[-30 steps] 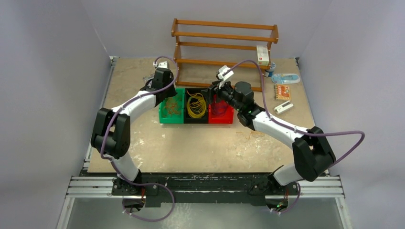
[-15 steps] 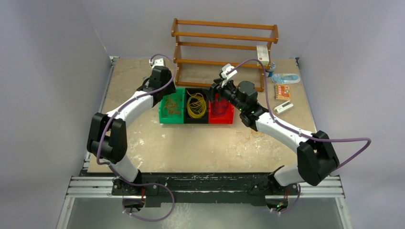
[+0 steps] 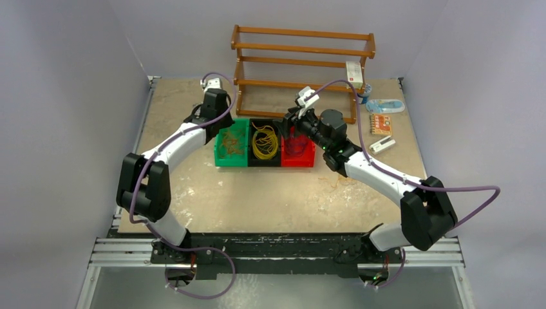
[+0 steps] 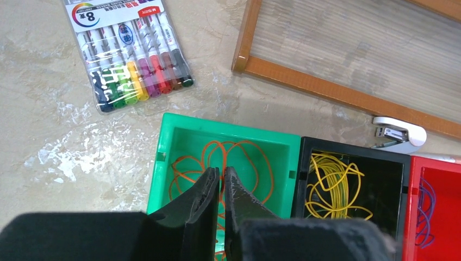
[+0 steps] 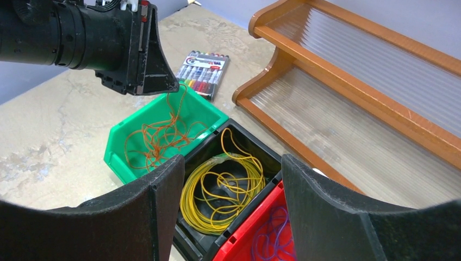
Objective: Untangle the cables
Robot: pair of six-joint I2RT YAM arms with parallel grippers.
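The cables lie sorted in three bins: orange (image 4: pixel 237 145) in the green bin (image 4: pixel 228 122), yellow (image 4: pixel 331 179) in the black bin, purple (image 4: pixel 427 212) in the red bin. My left gripper (image 4: pixel 222 171) hovers above the green bin, shut on an orange strand that hangs from its tip down to the orange bunch (image 5: pixel 157 141). My right gripper (image 5: pixel 231 160) is open and empty above the yellow coil (image 5: pixel 223 190) and the purple loops (image 5: pixel 272 239). In the top view the left gripper (image 3: pixel 222 122) and the right gripper (image 3: pixel 290 122) flank the bin row.
A wooden rack (image 3: pixel 302 58) stands just behind the bins. A marker pack (image 4: pixel 130 51) lies left of it, and a white stapler (image 4: pixel 399 132) sits behind the black bin. Small boxes and a card (image 3: pixel 381 123) lie at the back right.
My left gripper has barely moved, staying over the green bin. My right gripper has stayed nearly in place. Little has moved in the last half second.
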